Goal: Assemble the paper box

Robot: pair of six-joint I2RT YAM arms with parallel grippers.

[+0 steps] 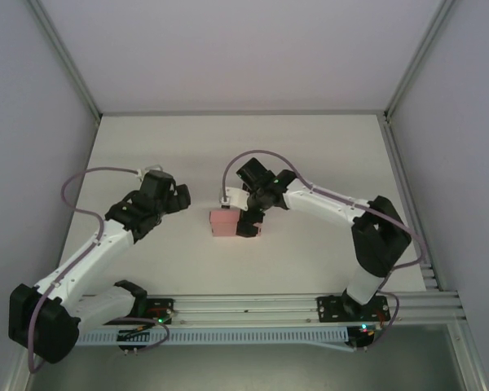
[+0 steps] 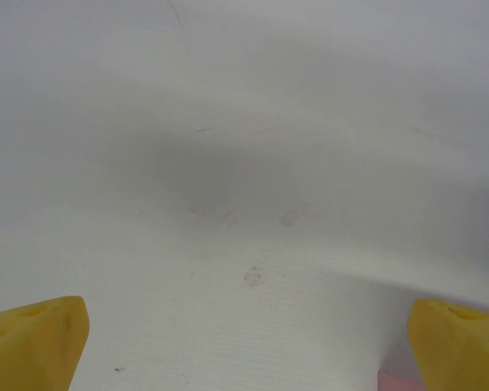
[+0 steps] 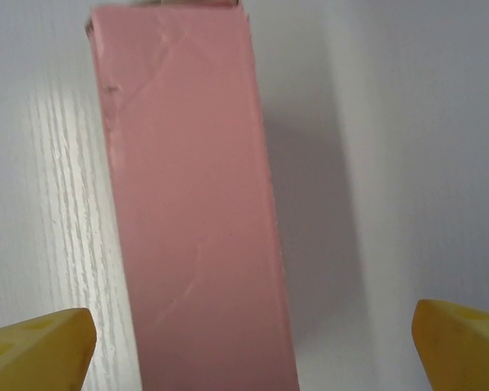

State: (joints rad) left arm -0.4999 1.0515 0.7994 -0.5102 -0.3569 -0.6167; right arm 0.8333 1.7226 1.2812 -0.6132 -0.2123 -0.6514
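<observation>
- The paper box [image 1: 223,221] is a small, pale-pink card piece folded into a flat rectangular box.
- It lies on the white table [image 1: 310,147], about the middle of the surface, with 1 broad face up.
- In the right wrist view the paper box [image 3: 196,228] shows as a long pink rectangle running from the bottom edge almost to the top, leaning slightly.
- Faint creases cross its upper face, and a small dark mark sits near the upper left edge.
- Its far end shows uneven card edges.
- A soft shadow falls on the table along its right side.
</observation>
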